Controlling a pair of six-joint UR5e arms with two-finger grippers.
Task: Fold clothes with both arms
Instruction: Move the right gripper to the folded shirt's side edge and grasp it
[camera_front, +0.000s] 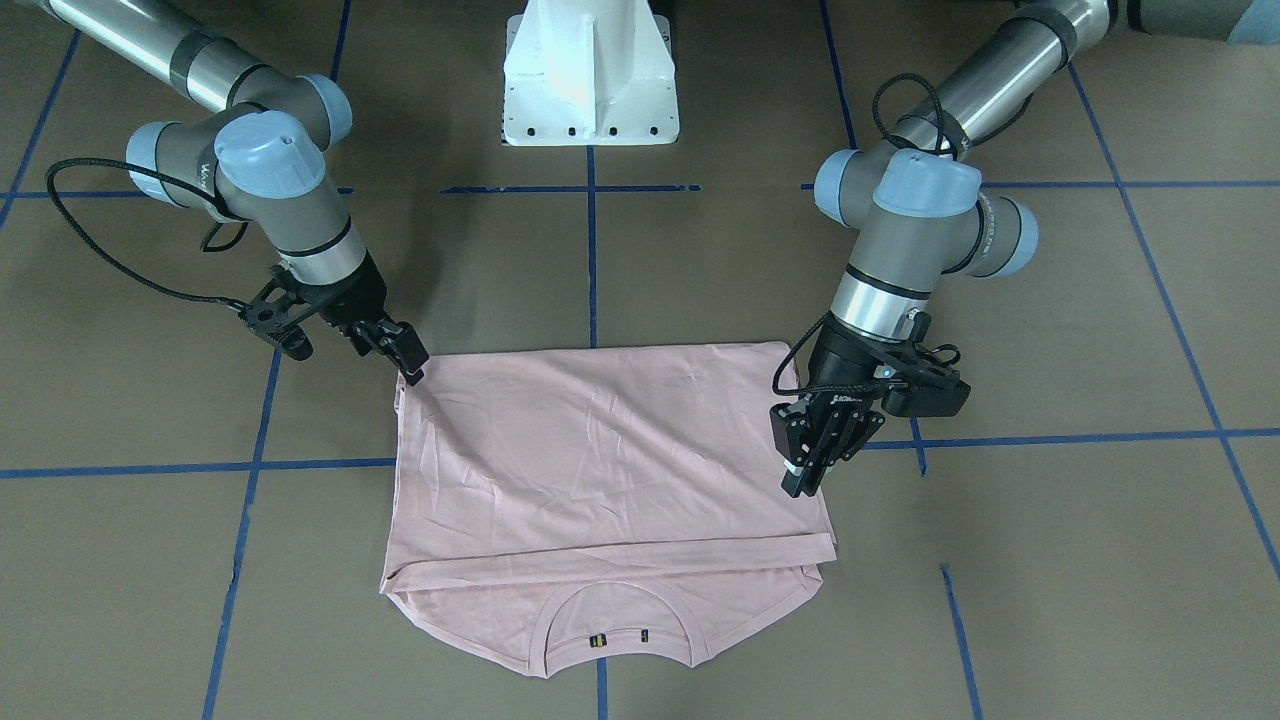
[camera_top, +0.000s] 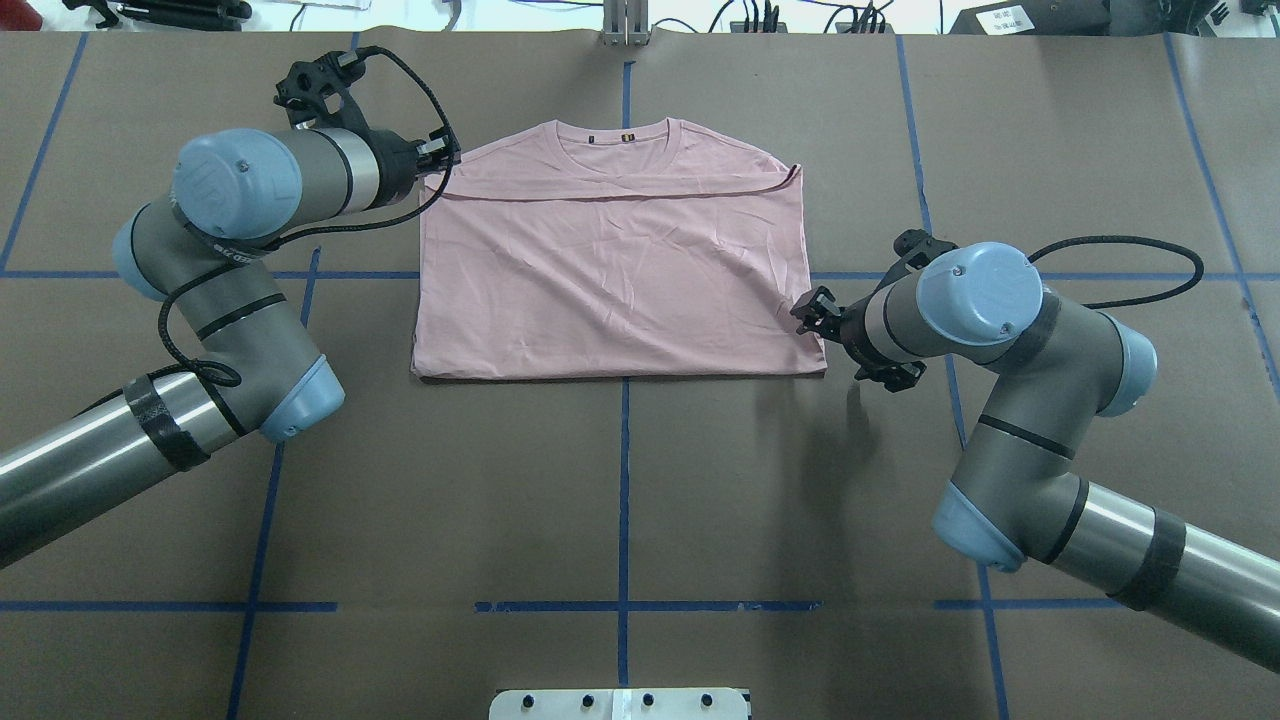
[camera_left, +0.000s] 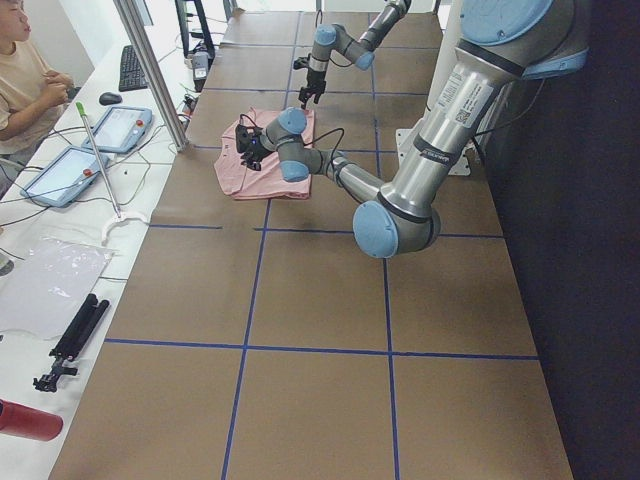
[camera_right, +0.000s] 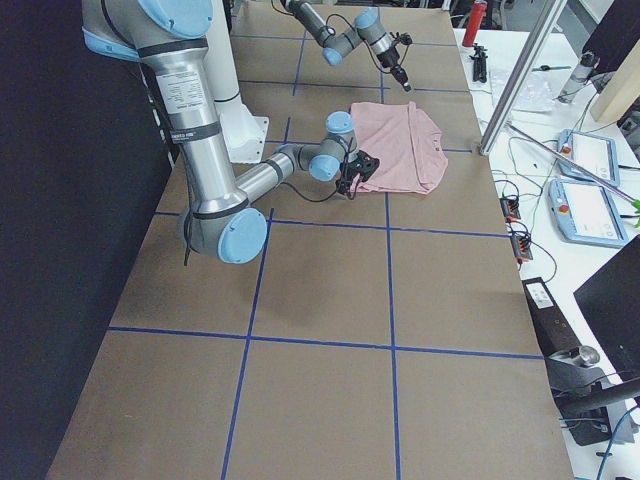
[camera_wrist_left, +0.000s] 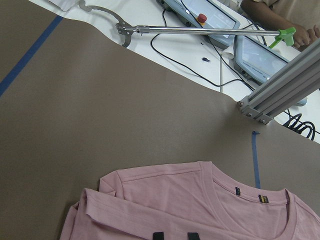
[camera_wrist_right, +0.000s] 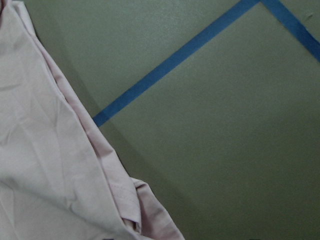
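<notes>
T-shirt (camera_front: 600, 450) lies folded flat mid-frame on the surface (camera_front: 150, 580), plain side up, collar at the bottom, print hidden. Left end effector (camera_front: 802, 478) sits over the shirt's right edge. On the wrist cam I see its fingertips (camera_wrist_left: 158, 235) narrowly parted and cut off at the frame bottom, nothing visibly gripped. Right end effector (camera_front: 410, 370) is at the upper-left corner. It's open and holding nothing.

Matt pink cloth T-shirt (camera_front: 600, 450), matt brown table (camera_front: 640, 270) — glossy metal arms (camera_front: 1000, 70)
</notes>
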